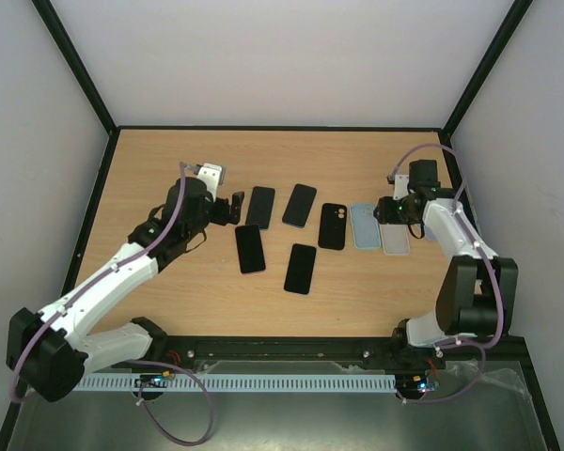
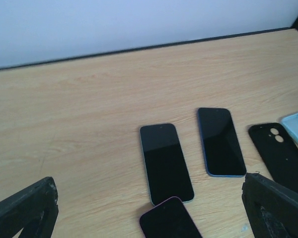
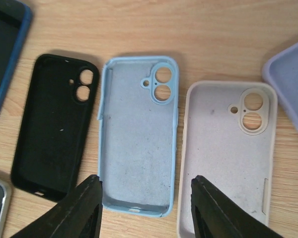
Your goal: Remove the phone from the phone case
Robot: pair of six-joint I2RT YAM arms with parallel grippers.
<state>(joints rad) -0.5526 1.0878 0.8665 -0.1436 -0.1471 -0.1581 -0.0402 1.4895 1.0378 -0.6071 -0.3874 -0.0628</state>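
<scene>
Several dark-screened phones lie face up mid-table: one (image 1: 260, 207), one with a blue rim like a case (image 1: 299, 205), and two nearer ones (image 1: 250, 248) (image 1: 300, 269). In the left wrist view the blue-rimmed phone (image 2: 221, 141) lies right of a pale-edged phone (image 2: 166, 161), with a purple-edged phone (image 2: 169, 220) nearest. My left gripper (image 1: 230, 209) (image 2: 151, 218) is open and empty, just left of the phones. My right gripper (image 1: 390, 211) (image 3: 146, 203) is open and empty, above the near end of an empty light blue case (image 3: 139, 134).
Empty cases lie in a row: black (image 1: 332, 225) (image 3: 54, 124), light blue (image 1: 364, 225), whitish (image 1: 395, 235) (image 3: 228, 153), and a lilac one (image 3: 290, 84) at the right. Black frame rails edge the table (image 1: 169, 160).
</scene>
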